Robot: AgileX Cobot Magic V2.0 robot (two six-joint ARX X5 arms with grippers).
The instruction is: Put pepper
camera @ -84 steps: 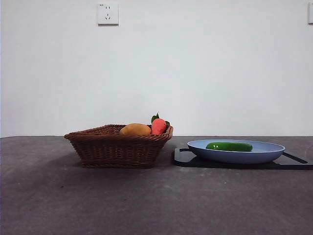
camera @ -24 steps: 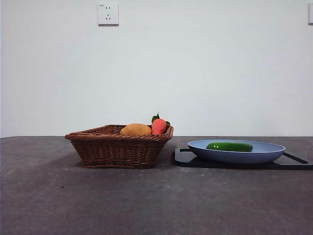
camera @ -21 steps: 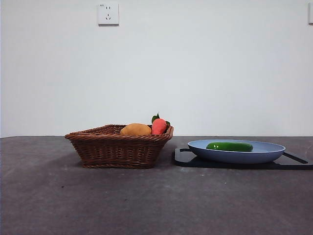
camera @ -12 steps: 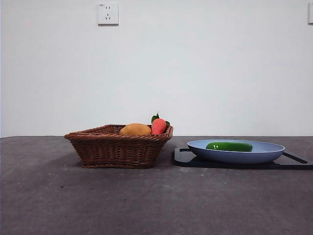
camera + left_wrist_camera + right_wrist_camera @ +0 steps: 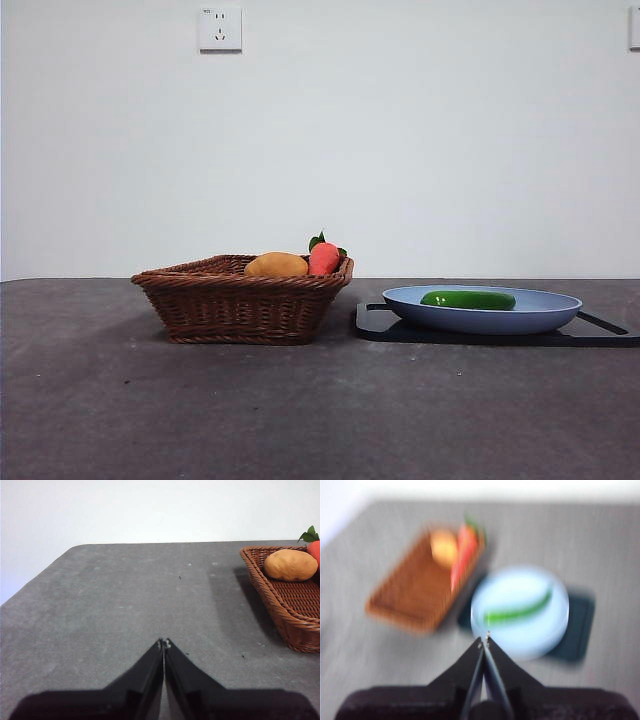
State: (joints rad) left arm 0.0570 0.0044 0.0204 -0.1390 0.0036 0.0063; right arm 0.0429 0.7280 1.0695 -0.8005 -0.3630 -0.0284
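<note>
Grey table (image 5: pixel 320 410): one pepper (image 5: pixel 468 299), one blue plate (image 5: pixel 540 318), one basket (image 5: pixel 240 305).

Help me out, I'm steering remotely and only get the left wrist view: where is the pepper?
Observer: The pepper lies on a blue plate, beside the wicker basket, as the front view shows.
Operator: What is under the plate?
Observer: A dark board with a handle, flat on the table.
Operator: Where is the right gripper?
Observer: The right gripper hangs in the air short of the plate, jaws shut, holding nothing; its view is blurred.
Operator: And what is in the basket besides the orange-yellow fruit?
Observer: A red item with green leaves, next to that fruit.
</note>
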